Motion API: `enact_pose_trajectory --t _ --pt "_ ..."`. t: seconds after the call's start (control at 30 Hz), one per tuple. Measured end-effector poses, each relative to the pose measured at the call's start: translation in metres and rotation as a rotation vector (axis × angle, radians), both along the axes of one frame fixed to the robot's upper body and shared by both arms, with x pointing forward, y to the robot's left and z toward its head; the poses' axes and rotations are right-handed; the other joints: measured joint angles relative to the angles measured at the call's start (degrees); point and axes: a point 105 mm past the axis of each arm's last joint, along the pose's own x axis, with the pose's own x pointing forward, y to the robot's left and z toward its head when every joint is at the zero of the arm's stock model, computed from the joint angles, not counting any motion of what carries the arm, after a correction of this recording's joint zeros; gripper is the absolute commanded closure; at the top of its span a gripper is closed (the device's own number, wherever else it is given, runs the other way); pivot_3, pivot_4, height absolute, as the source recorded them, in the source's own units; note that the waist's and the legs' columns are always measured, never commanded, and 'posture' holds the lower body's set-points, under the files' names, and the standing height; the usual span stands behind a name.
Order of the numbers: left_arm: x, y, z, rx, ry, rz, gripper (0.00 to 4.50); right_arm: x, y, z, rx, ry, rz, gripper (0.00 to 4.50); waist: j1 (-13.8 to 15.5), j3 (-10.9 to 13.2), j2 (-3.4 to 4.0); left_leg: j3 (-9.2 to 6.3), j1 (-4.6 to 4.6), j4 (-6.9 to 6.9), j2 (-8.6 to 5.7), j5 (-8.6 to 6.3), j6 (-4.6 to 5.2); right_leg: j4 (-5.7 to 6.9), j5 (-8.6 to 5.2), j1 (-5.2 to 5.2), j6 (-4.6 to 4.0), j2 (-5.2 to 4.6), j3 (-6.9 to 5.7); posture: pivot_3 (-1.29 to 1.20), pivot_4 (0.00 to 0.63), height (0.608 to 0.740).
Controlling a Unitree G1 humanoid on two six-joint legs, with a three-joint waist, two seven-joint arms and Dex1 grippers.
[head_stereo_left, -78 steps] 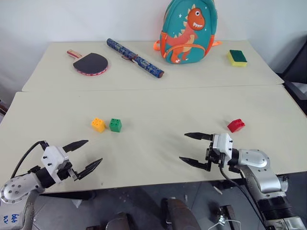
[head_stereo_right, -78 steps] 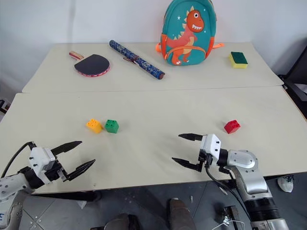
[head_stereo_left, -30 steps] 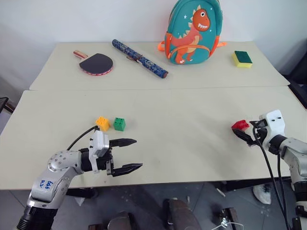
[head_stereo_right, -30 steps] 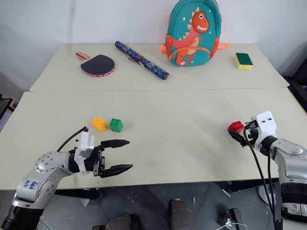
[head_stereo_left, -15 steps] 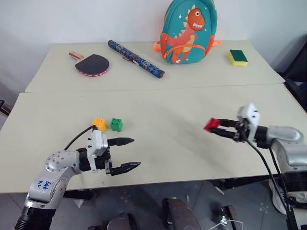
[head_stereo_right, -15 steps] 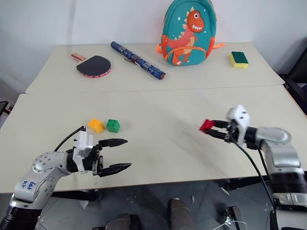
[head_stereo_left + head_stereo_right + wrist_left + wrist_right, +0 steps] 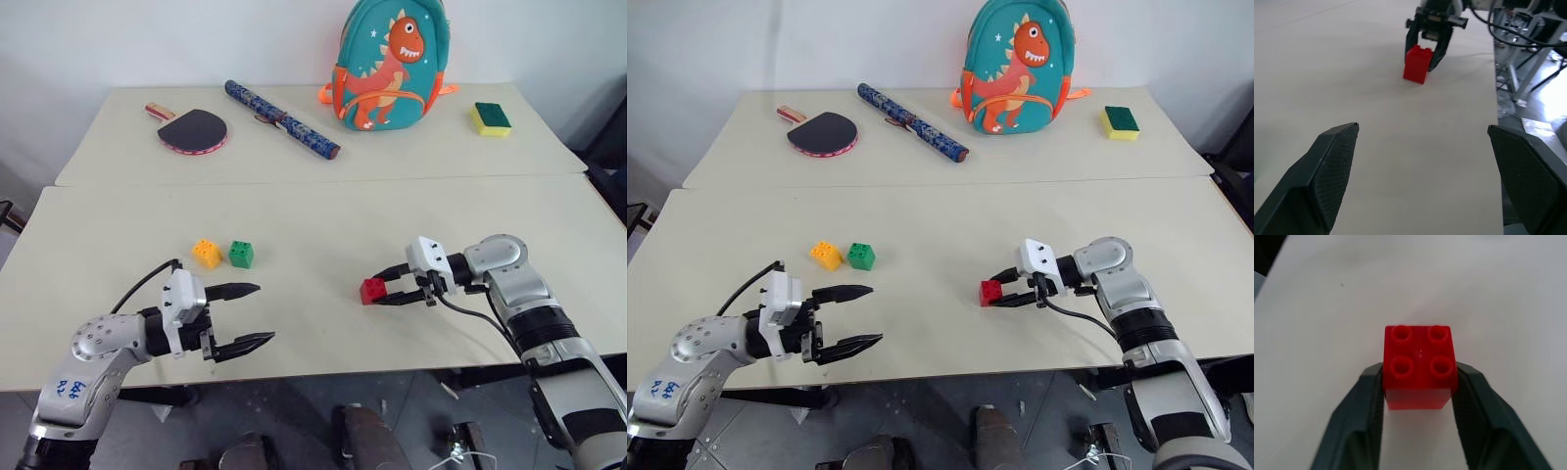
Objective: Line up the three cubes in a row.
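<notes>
R gripper (image 7: pixel 384 293) pinches red cube (image 7: pixel 372 291); L gripper (image 7: pixel 247 314) wide, empty. Should set red level w/ green (image 7: pixel 241 254), yellow (image 7: pixel 206 254), studs up.

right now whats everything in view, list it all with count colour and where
red cube: 1, red, near table, between the right gripper's fingers
green cube: 1, green, near table, left of centre
yellow-orange cube: 1, yellow-orange, just left of the green one
tables: 2, beige, pushed together
paddle: 1, black and red, far table, left
tube: 1, dark blue patterned, far table
backpack: 1, teal with orange dinosaur, far table
sponge: 1, green and yellow, far right
left gripper: 1, black, open, near edge
right gripper: 1, black, shut on red cube
</notes>
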Motion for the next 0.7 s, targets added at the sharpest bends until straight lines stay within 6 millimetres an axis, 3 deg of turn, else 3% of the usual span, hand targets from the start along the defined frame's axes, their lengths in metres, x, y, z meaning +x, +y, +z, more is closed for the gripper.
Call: enact_pose_trajectory --t 0.13,0.2,0.3,0.43,0.57,0.7 --pt "0.003 0.018 0.004 -0.042 -0.042 0.113 0.0 0.002 0.001 0.004 0.038 -0.024 -0.004 0.43 -0.05 0.02 0.03 0.0 -0.01 -0.01 0.0 0.0 0.0 0.03 0.0 0.0 -0.01 -0.02 0.0 0.0 0.15 0.74" --pt "0.006 0.043 0.005 -0.111 -0.056 0.26 0.0 0.001 0.0 0.024 0.118 -0.103 -0.007 0.03 -0.09 0.07 0.11 -0.01 -0.01 -0.04 0.02 -0.02 -0.03 0.04 -0.01 -0.04 -0.01 -0.03 0.01 0.0 0.15 0.74" --pt "0.001 0.085 -0.003 -0.124 -0.049 0.453 0.0 -0.01 -0.012 0.05 0.229 -0.188 -0.032 0.03 0.08 0.07 0.11 -0.14 -0.02 -0.12 0.06 -0.05 -0.09 0.0 -0.05 -0.04 -0.09 -0.04 -0.02 0.0 0.15 0.74" --pt "-0.014 0.134 -0.018 -0.155 -0.028 0.698 0.0 -0.033 -0.016 0.059 0.445 -0.23 -0.129 0.03 0.3 -0.03 -0.05 -0.23 -0.07 -0.21 0.05 -0.09 -0.13 -0.08 -0.08 -0.02 -0.14 -0.11 -0.04 0.0 0.15 0.74" --pt "-0.023 0.15 -0.027 -0.178 -0.026 0.801 0.0 -0.053 -0.028 0.05 0.554 -0.261 -0.232 0.03 0.6 -0.08 -0.14 -0.23 -0.1 -0.23 -0.04 -0.1 -0.05 -0.15 -0.08 0.02 -0.14 -0.17 -0.33 0.0 0.15 0.74" --pt "-0.023 0.138 -0.036 -0.19 -0.012 0.788 0.0 -0.068 -0.042 0.02 0.522 -0.253 -0.288 0.03 0.48 -0.15 -0.26 -0.17 0.03 -0.22 -0.09 -0.13 0.06 -0.28 -0.04 0.2 -0.08 -0.2 -0.34 0.0 0.15 0.74"
